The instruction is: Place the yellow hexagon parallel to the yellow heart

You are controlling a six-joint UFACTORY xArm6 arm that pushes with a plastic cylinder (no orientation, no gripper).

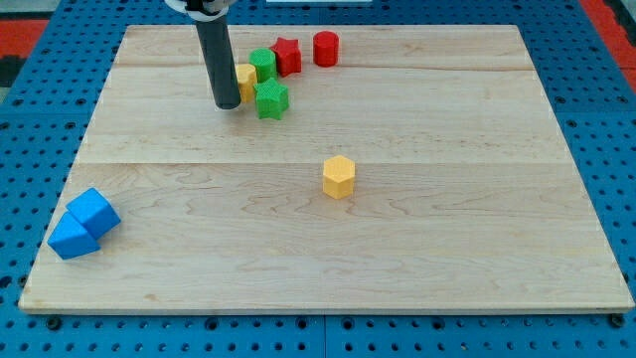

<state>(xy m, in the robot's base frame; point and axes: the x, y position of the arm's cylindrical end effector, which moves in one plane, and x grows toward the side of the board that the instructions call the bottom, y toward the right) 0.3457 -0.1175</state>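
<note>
Wooden board (328, 239), landmark yellow hexagon (339, 176): it stands alone near the board's middle. Toward the view's top-left of it: my tip (227, 104), a bare rod with no claw to open or close, touching the left side of a partly hidden yellow block (245, 78), shape unclear; beside that, two green blocks (270, 99) (263, 64), a red block (287, 55), a red cylinder (326, 48). Far toward the view's bottom-left: two blue blocks (95, 211) (72, 236), touching.

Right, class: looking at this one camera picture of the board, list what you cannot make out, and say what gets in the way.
- Yellow block, camera view: the rod covers its left side, so its heart shape is not clear.
- My tip, camera view: whether it touches that yellow block cannot be told.
- Rod's upper part: cut off by the view's top.
</note>
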